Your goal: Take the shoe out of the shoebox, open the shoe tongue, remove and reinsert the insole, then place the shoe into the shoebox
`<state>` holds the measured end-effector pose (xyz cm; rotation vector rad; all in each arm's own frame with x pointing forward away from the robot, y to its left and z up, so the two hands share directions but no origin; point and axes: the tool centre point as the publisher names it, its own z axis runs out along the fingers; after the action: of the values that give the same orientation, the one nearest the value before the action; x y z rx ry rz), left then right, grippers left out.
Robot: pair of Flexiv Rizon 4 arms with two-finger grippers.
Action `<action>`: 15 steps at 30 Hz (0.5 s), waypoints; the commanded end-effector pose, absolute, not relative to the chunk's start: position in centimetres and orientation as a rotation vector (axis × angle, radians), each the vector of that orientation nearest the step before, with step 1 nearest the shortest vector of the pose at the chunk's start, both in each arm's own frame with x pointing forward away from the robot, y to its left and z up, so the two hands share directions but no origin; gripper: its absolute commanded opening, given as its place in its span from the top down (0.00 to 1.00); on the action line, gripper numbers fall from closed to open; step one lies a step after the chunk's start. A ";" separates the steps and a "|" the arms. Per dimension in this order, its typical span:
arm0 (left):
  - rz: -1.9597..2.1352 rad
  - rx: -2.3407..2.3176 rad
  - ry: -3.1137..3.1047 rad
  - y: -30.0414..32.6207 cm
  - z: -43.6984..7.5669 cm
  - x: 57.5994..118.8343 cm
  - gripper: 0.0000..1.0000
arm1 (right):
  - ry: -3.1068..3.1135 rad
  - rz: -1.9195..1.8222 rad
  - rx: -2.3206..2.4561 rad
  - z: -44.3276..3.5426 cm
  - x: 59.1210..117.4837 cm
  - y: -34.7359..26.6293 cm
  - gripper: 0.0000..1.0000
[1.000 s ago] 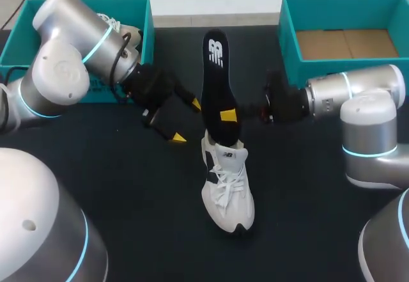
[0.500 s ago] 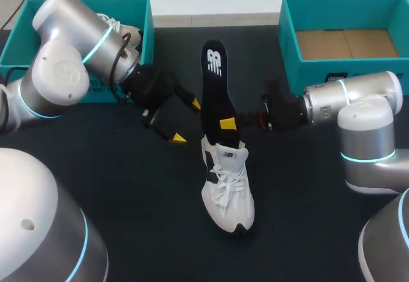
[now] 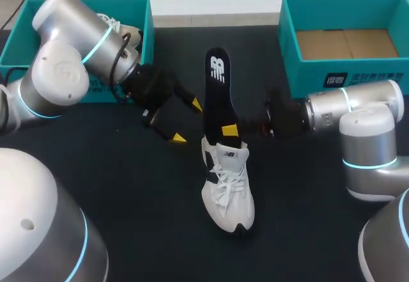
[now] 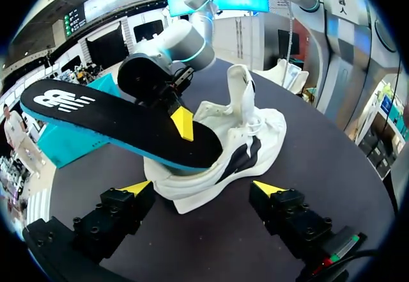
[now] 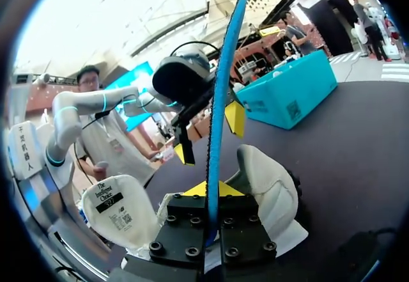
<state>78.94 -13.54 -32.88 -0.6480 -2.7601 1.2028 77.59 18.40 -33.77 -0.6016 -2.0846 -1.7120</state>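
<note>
A white shoe (image 3: 227,189) with white laces stands on the black table, toe toward the near edge. A black insole (image 3: 216,93) with a blue underside slants up out of its opening, its lower end inside the shoe. My right gripper (image 3: 230,130) is shut on the insole just above the shoe collar. In the right wrist view the insole's blue edge (image 5: 220,103) rises from between the right gripper's (image 5: 211,190) yellow tips. My left gripper (image 3: 186,122) hangs open to the left of the insole. In the left wrist view the shoe (image 4: 239,144) and insole (image 4: 108,119) lie ahead of the left gripper (image 4: 203,189).
A teal shoebox (image 3: 137,13) at the back left holds another white shoe (image 3: 121,27). A second teal shoebox (image 3: 287,32) with a bare cardboard floor stands at the back right. My right forearm (image 3: 348,103) lies in front of it.
My right gripper has carried the insole slightly nearer and lower, toward the shoe. The left arm and the shoe have stayed put.
</note>
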 end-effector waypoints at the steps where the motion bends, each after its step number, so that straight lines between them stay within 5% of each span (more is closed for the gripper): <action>1: 1.200 -0.648 -2.762 -13.5 -32.9 78.9 0.00 | -2.079 -1.720 -0.614 -34.4 76.8 18.1 1.00; 15: 1.200 -0.648 -2.762 -13.5 -32.9 78.9 0.00 | -2.075 -1.684 -0.624 -35.3 76.1 18.1 1.00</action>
<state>78.94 -13.55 -32.88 -0.6479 -2.7600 1.2030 76.21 17.76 -35.06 -0.6256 -2.0715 -1.6816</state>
